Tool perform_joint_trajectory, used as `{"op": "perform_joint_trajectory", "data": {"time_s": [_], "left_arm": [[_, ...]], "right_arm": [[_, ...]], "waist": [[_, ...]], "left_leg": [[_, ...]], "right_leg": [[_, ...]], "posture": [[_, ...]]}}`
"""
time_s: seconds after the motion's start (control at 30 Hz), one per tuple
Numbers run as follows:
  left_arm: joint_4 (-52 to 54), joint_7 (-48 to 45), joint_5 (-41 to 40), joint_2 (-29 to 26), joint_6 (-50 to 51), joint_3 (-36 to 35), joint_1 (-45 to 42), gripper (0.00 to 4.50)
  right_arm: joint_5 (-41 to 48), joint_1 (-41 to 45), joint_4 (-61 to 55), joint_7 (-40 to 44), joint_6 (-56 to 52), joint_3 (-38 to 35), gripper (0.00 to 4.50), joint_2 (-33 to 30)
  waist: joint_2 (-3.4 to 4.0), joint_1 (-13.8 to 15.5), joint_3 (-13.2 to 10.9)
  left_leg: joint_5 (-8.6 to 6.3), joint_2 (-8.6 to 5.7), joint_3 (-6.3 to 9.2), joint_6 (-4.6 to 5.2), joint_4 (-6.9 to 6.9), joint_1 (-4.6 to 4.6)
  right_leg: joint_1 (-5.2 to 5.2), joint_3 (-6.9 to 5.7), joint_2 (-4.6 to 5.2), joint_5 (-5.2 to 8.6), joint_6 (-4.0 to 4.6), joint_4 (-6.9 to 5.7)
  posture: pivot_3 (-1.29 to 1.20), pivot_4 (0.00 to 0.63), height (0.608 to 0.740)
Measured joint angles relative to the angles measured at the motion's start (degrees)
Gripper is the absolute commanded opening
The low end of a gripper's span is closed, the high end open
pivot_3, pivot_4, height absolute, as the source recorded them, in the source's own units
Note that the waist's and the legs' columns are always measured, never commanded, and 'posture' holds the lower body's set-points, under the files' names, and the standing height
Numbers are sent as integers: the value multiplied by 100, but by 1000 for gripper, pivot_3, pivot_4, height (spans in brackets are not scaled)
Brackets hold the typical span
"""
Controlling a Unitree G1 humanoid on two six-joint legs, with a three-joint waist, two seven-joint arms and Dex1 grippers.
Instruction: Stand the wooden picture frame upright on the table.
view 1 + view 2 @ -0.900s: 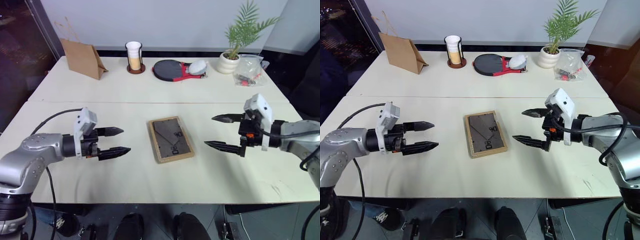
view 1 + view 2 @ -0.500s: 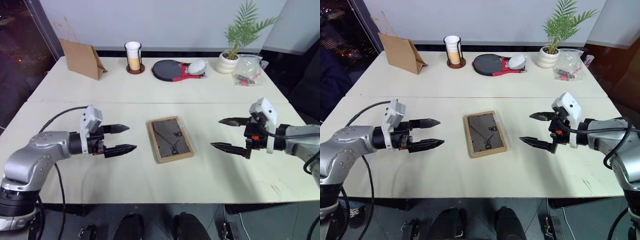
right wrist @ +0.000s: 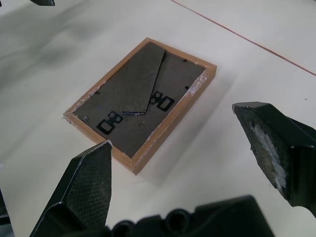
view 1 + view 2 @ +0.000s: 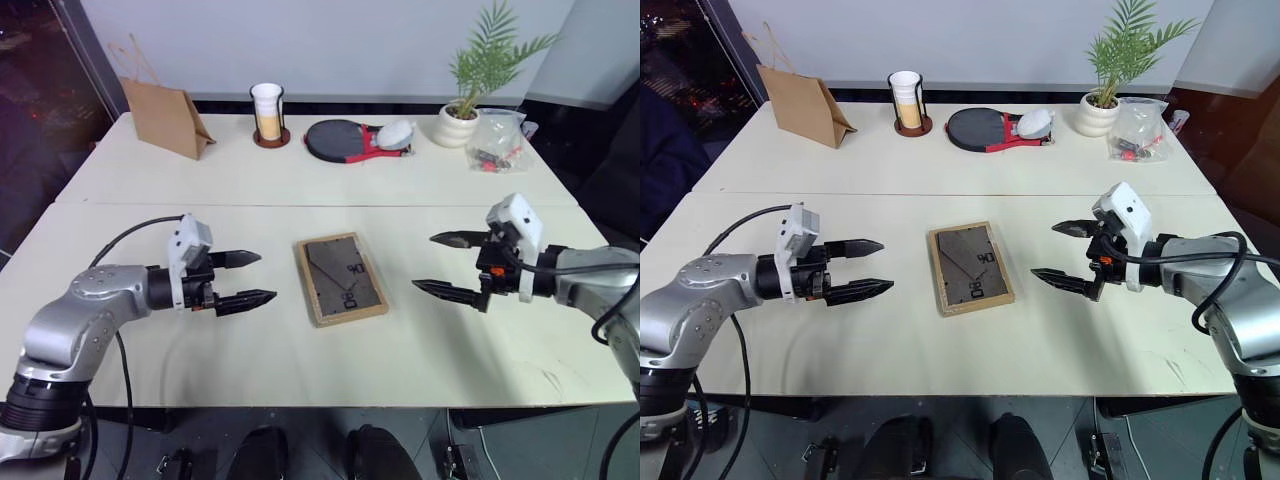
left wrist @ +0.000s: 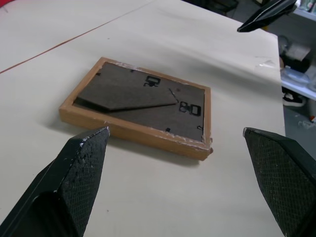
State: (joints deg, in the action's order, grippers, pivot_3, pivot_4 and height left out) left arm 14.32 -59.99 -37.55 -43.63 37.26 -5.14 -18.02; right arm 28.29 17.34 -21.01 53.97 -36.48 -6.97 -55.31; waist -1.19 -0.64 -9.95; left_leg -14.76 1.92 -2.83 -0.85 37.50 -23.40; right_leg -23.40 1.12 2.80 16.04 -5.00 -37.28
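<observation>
Here the wooden picture frame (image 4: 341,279) is lying flat, back up, on the table (image 4: 300,180), sitting between the left gripper (image 4: 245,279) and the right gripper (image 4: 446,264), both pointing inward at it with jaws spread wide, holding nothing and touching nothing.

No text, label, brand or number can be read. The dark back of the wooden picture frame (image 3: 140,103) carries only small black metal fittings and its folded easel stand (image 3: 143,79), none bearing letters. The brown paper bag (image 4: 165,117), toward eleven o'clock on the table (image 4: 300,175), shows a plain side. The clear plastic packet (image 4: 497,140), at about one o'clock, holds contents too small to tell any print.
</observation>
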Motion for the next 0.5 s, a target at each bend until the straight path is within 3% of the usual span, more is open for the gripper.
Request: {"op": "perform_joint_trajectory", "data": {"time_s": [0.1,0.13,0.23,0.37,0.43,0.5], "left_arm": [[-51,62,141,90,-79,106,-15,4500],[-79,110,214,130,-111,161,-24,4246],[-204,372,510,338,-286,322,-95,3163],[-389,701,914,659,-459,600,-83,999],[-479,817,1077,826,-531,732,-77,107],[-554,941,1269,974,-618,905,-63,30]], "right_arm": [[-97,6,45,-103,4,20,4476,52],[-161,40,125,-173,5,62,4239,80],[-520,228,553,-529,14,281,3138,292],[-832,278,886,-729,143,569,923,604],[-965,298,972,-783,248,731,41,748],[-1130,324,1111,-893,339,869,9,948]], "waist": [[0,-1,0],[0,-2,1],[-1,-12,1],[0,-8,1],[0,-6,1],[0,-5,1]], "left_leg": [[0,0,0,0,1,1],[0,-1,0,0,3,1],[0,-1,-3,1,16,0],[-2,-2,-2,3,21,-2],[-2,-2,-2,3,22,-3],[-2,-2,-2,4,25,-3]], "right_leg": [[1,0,0,0,0,-1],[2,0,0,0,0,-1],[3,3,-1,0,0,-5],[2,3,-3,-1,-1,-11],[0,3,-4,-1,-1,-13],[1,3,-3,-1,-1,-14]], "posture": [[0,150,740],[0,150,740],[0,150,740],[0,150,740],[0,150,740],[0,150,740]]}}
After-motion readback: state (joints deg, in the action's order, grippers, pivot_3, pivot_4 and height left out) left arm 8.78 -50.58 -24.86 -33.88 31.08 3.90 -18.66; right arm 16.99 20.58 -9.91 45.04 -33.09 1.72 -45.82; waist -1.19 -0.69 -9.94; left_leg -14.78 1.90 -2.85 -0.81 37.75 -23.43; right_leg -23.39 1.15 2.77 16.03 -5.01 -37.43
